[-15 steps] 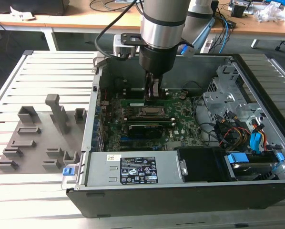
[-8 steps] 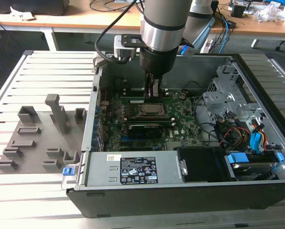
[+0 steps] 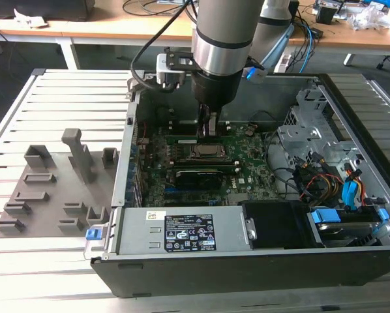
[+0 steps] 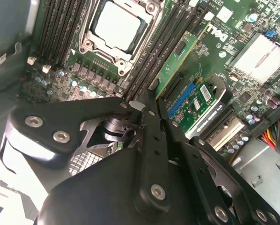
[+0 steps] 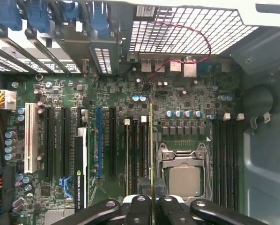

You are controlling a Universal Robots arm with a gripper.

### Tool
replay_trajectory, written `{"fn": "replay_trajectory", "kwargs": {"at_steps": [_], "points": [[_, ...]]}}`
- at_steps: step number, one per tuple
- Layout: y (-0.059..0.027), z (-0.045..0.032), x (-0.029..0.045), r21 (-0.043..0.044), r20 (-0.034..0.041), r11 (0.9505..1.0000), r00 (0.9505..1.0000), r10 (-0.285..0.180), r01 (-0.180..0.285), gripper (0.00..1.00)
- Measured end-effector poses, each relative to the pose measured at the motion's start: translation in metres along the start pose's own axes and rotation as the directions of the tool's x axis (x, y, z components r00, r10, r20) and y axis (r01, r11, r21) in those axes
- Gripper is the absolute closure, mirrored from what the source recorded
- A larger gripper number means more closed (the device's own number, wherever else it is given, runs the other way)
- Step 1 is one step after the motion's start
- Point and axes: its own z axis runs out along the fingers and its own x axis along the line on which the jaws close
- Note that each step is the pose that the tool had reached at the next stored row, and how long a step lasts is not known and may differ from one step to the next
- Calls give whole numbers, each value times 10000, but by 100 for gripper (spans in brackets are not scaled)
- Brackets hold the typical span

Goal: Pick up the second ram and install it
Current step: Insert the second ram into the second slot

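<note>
The second ram (image 5: 151, 140) is a thin green board standing on its edge, in line with the memory slots next to the processor socket (image 5: 184, 180). My gripper (image 5: 151, 204) is shut on it, one finger on each face. In the second wrist view the ram (image 4: 177, 61) shows its green side and a dark chip, running away from the gripper (image 4: 154, 101) between the black slots. In the exterior view the gripper (image 3: 210, 125) reaches down into the open computer case, at the ram (image 3: 182, 139) on the near side of the socket (image 3: 205, 153). I cannot tell whether the board is seated in its slot.
A black card with a green edge (image 3: 198, 177) stands in front of the socket. The power supply (image 3: 182, 231) and a drive bay with cables (image 3: 325, 182) crowd the case's front and the exterior view's right. A grey parts fixture (image 3: 51, 189) lies left of the case.
</note>
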Motion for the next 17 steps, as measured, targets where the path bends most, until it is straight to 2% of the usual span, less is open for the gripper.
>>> {"fn": "replay_trajectory", "kwargs": {"at_steps": [5,13,17], "points": [[-6,96,-11,0,1,10000,10000,0,0,87],[-10,169,-11,0,0,10000,10000,0,0,87],[-22,283,0,0,1,10000,10000,1,-1,87]]}}
